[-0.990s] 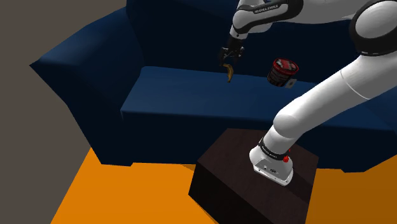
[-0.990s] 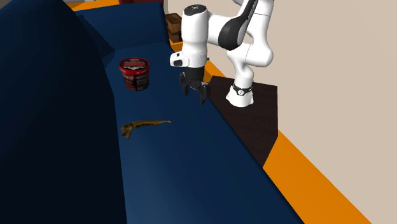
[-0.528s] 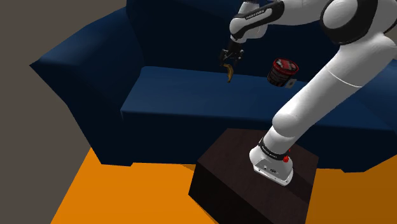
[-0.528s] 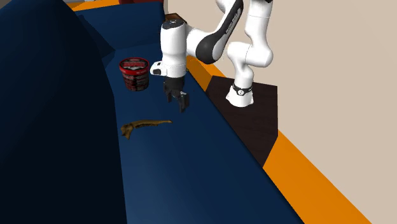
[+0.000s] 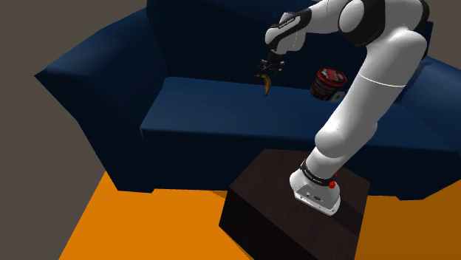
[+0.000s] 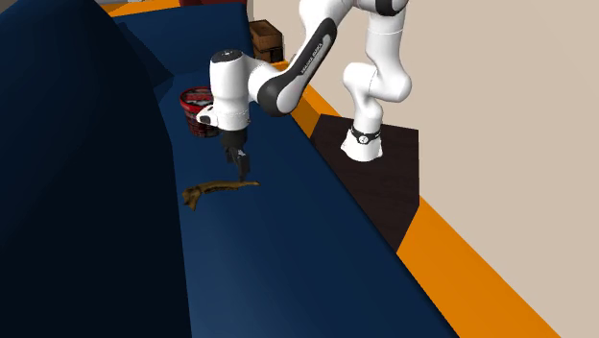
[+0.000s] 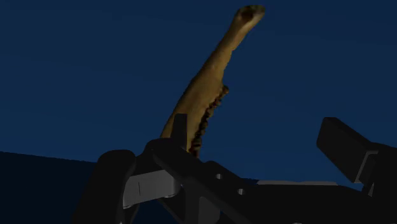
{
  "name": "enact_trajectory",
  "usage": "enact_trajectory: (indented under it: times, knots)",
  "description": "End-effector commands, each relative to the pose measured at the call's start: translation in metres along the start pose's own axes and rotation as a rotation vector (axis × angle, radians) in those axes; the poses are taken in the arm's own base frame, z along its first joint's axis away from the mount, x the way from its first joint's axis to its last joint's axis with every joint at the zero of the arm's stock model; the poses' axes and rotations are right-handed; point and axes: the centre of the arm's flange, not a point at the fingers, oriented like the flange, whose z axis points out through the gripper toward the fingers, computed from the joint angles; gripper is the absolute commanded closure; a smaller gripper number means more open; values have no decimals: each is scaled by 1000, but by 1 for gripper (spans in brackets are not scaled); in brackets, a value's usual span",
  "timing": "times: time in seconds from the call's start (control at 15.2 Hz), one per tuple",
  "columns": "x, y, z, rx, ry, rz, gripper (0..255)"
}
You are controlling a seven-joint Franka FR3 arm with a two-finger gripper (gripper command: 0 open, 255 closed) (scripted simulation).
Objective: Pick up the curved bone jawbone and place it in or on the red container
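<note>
One worry: my empty, spread claw (image 6: 238,165) hung over the middle of the brown jawbone (image 6: 219,189); pinching there might slip.

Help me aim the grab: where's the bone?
In the second exterior view the bone lies on the sofa seat, below the red tub, the open gripper above its middle.

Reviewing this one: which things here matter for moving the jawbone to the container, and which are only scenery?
Belongs to the job:
- tan jawbone
- red container
- end effector, open, close to the jawbone

Just lying about:
- blue sofa
- dark stand
- orange floor
- small brown box
</note>
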Motion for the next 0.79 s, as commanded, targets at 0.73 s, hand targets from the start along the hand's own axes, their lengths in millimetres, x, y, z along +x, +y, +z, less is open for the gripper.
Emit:
enact_trajectory:
  times: [0.73]
  knots:
    - [42,44,78,-6,27,99,0]
